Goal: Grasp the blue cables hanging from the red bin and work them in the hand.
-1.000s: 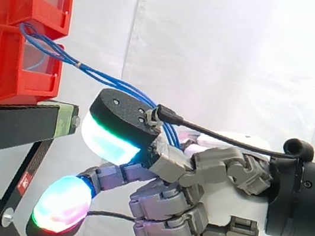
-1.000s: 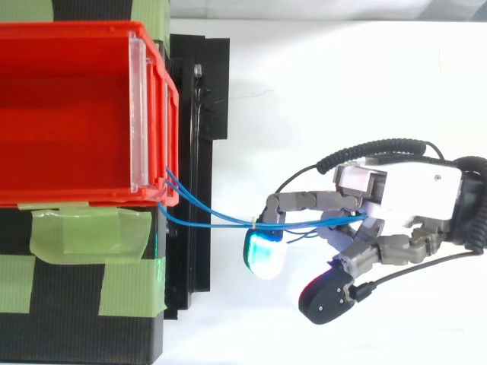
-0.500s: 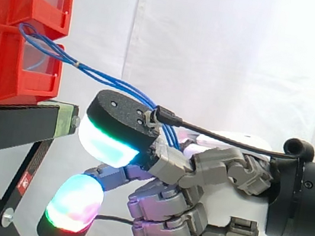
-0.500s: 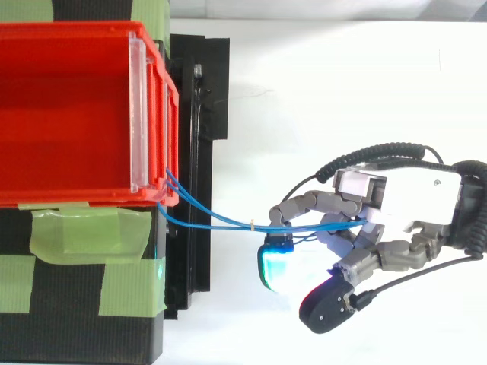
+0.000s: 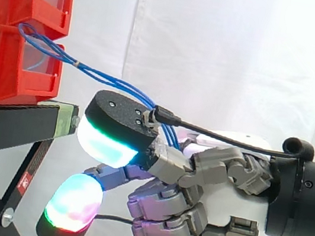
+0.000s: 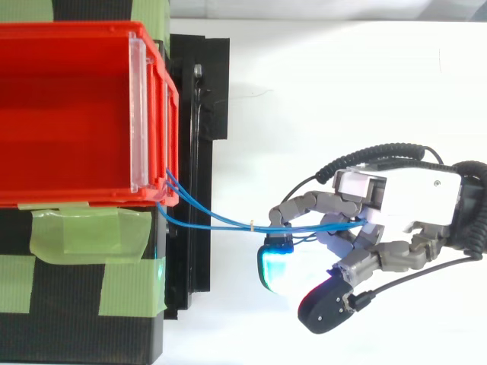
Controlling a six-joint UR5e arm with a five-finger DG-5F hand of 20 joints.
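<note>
Thin blue cables [image 5: 101, 76] [image 6: 221, 221] run from the front of the red bin [image 5: 9, 70] [image 6: 68, 114] rightward and slightly down into my hand [image 5: 195, 184] [image 6: 403, 209]. The hand sits to the right of the bin, below the level of its front lip, fingers curled round the cable strands. In the top view the cables pass over the grey joint just behind a cyan-glowing fingertip [image 6: 275, 266] and end at the palm. In the side view the grey finger links hide where the cables enter the hand. The cables hang taut with a small tie near their middle.
Two red bins are stacked on a black stand [image 5: 12, 125] with green tape [image 6: 84, 232] on its top. A white curtain [image 5: 215, 55] forms the backdrop. The stand's edge lies a short way left of the fingertips.
Over the last second the cyan-tipped finger curled back toward the palm and away from the bin. Since half a second ago almost nothing has shifted.
</note>
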